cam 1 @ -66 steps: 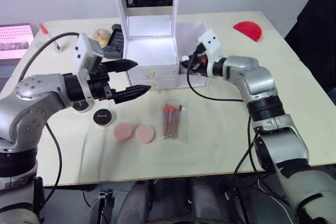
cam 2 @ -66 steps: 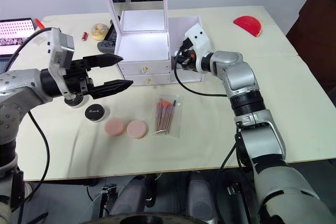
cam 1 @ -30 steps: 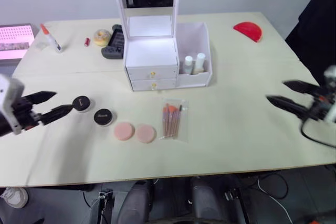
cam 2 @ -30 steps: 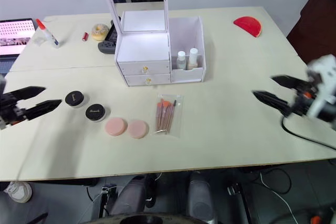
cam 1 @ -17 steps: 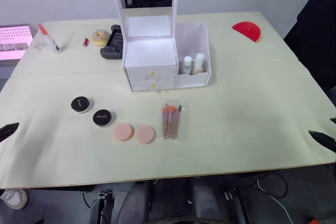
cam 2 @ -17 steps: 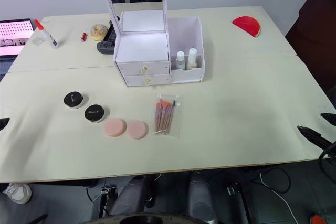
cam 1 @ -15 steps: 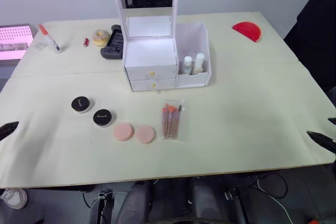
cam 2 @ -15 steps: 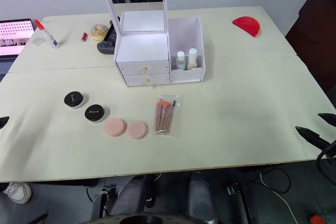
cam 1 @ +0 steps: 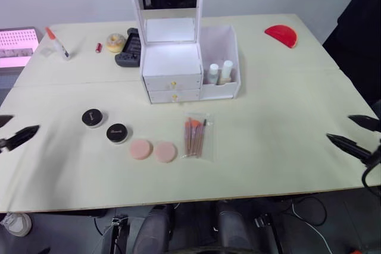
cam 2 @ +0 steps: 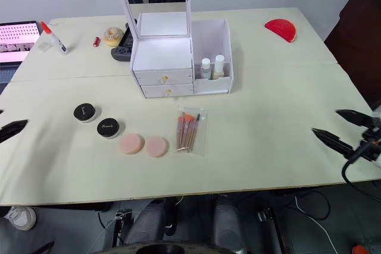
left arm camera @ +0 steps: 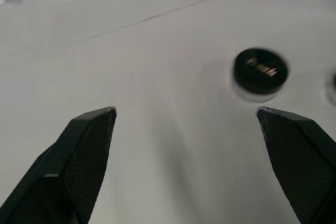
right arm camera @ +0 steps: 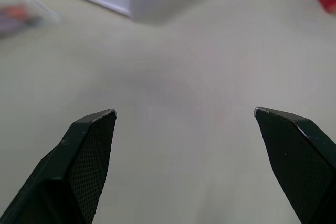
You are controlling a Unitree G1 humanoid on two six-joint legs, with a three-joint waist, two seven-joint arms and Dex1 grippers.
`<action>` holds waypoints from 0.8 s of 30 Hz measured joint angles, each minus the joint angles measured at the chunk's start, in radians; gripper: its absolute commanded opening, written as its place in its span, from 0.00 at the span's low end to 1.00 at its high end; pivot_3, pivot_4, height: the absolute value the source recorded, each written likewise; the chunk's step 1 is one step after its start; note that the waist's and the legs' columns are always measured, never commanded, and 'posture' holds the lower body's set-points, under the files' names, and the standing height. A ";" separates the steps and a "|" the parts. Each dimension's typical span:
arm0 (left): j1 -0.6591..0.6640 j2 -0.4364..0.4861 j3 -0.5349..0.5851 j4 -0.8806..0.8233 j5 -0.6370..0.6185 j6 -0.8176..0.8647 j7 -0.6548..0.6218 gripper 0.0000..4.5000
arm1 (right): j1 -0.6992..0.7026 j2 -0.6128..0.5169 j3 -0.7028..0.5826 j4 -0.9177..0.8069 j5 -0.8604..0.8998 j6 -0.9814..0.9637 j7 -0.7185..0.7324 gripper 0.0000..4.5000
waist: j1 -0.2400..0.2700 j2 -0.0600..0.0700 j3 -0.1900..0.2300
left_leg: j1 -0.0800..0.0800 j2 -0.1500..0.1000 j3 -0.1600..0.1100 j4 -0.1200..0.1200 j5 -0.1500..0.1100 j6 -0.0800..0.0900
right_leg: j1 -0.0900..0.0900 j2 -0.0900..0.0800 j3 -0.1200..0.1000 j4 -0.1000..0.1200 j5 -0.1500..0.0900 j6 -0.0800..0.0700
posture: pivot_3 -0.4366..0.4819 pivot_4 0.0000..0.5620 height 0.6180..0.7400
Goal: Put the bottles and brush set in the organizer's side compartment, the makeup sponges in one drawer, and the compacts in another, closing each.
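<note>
Bottles: you have two bottles, both standing in the side compartment of the organizer; that part looks done.
Brush set: one brush set lies flat on the bench, in front of the organizer and slightly to the right of its drawers. Its long axis runs front to back, bristles toward the organizer.
Makeup sponges: two makeup sponges, side by side and nearly touching, just left of the brush set.
Compacts: two compacts, near each other, further left of the sponges; the left wrist view shows one ahead of that arm's fingers.
Drawers: two, both shut.
Left pincer: your left pincer sits at the bench's left edge, jaws spread wide, holding nothing.
Right pincer: your right pincer sits at the right edge, also wide and empty, pointing inward toward the middle of the bench.
Key relation: the brush set lies inward and to the left of the right pincer, well apart from it. It is somewhat nearer that arm than the left one, and the side compartment is also on that side, so I would take it with the right.
Approach: you may want to close across the sleeve's short width rather than along its length.
</note>
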 measured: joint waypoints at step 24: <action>-0.416 -0.411 -0.786 -0.399 0.018 0.171 -0.007 0.44 | -0.678 0.252 0.649 -0.103 0.281 0.832 -0.390 1.00 | 0.019 -0.003 0.000 | -0.001 -0.002 0.002 0.006 0.001 0.001 | 0.001 0.004 0.000 0.002 0.006 -0.001 | 0.48 0.27 0.97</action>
